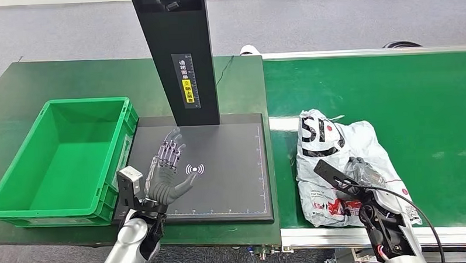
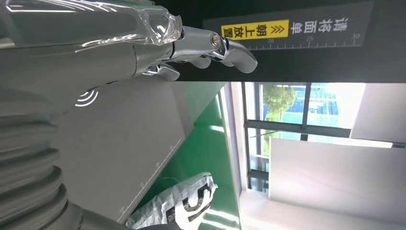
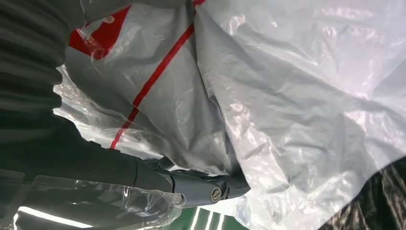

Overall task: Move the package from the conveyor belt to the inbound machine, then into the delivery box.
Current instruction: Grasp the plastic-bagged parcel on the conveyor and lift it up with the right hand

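Note:
The package (image 1: 336, 148), a crumpled white plastic mailer with black and red print, lies on the green conveyor belt (image 1: 405, 96) near its front left end. My right hand (image 1: 364, 172) sits on the package's near half, and the right wrist view shows its fingers (image 3: 201, 184) dug into a fold of the plastic (image 3: 287, 96). My left hand (image 1: 166, 175) hovers over the black plate of the inbound machine (image 1: 232, 178) with fingers (image 2: 210, 45) spread and holding nothing. The package (image 2: 177, 206) also appears past the plate's edge in the left wrist view.
The machine's black column (image 1: 181, 57) rises from the back of the plate. The green delivery box (image 1: 86, 102) stands empty to the left of the plate, on the dark green table. The belt's metal frame (image 1: 316, 237) runs along the front.

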You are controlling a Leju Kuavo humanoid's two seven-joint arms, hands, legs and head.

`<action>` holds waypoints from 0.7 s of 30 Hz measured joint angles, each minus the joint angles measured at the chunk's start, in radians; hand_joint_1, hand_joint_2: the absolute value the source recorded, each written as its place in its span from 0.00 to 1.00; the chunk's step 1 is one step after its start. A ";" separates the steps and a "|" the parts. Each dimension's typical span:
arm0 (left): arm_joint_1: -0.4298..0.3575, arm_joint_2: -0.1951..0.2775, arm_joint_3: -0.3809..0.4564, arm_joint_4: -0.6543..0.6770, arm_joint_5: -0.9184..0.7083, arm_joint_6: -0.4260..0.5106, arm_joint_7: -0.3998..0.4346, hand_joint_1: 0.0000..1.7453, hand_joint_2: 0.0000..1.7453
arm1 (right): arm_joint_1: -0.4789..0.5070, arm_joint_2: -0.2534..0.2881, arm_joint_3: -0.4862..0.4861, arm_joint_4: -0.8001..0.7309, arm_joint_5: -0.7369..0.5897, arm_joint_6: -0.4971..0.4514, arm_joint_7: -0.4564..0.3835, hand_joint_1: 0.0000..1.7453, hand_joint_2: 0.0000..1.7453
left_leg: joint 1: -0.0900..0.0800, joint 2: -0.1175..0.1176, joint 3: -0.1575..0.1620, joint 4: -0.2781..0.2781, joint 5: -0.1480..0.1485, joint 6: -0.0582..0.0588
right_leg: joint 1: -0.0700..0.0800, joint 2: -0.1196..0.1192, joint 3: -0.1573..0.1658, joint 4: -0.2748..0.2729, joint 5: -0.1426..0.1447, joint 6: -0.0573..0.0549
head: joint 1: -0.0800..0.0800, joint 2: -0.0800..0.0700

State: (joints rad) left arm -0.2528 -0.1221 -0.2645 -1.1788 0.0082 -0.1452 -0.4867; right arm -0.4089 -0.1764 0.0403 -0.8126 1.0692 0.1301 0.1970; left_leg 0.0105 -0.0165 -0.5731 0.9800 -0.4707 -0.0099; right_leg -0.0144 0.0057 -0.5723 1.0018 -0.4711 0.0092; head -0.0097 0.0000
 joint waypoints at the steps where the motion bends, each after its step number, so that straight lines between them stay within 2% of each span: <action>1: 0.001 0.000 -0.001 0.001 0.000 0.002 0.000 0.00 1.00 | -0.002 0.000 0.002 0.005 0.000 0.003 -0.006 1.00 1.00 | 0.000 0.000 0.000 0.000 0.000 0.000 | 0.000 0.000 0.000 0.000 0.000 0.000 | 0.000 0.000; 12: 0.014 0.002 -0.001 -0.007 0.002 0.009 0.000 0.00 1.00 | -0.020 0.000 0.018 0.027 -0.003 -0.006 -0.056 1.00 1.00 | 0.000 0.000 0.000 0.000 0.000 0.000 | 0.000 0.000 0.000 0.000 0.000 0.000 | 0.000 0.000; 21: 0.046 0.011 0.002 -0.054 0.003 0.022 0.001 0.00 1.00 | -0.018 0.007 0.033 -0.018 -0.018 -0.160 -0.086 1.00 1.00 | 0.000 0.000 0.000 0.000 0.000 0.000 | 0.000 0.000 0.000 0.000 0.000 0.000 | 0.000 0.000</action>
State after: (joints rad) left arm -0.2071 -0.1110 -0.2625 -1.2324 0.0111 -0.1230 -0.4860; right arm -0.4267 -0.1698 0.0729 -0.8303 1.0510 -0.0302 0.1114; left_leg 0.0105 -0.0165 -0.5731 0.9800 -0.4708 -0.0100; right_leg -0.0144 0.0057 -0.5722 1.0018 -0.4711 0.0092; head -0.0098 0.0000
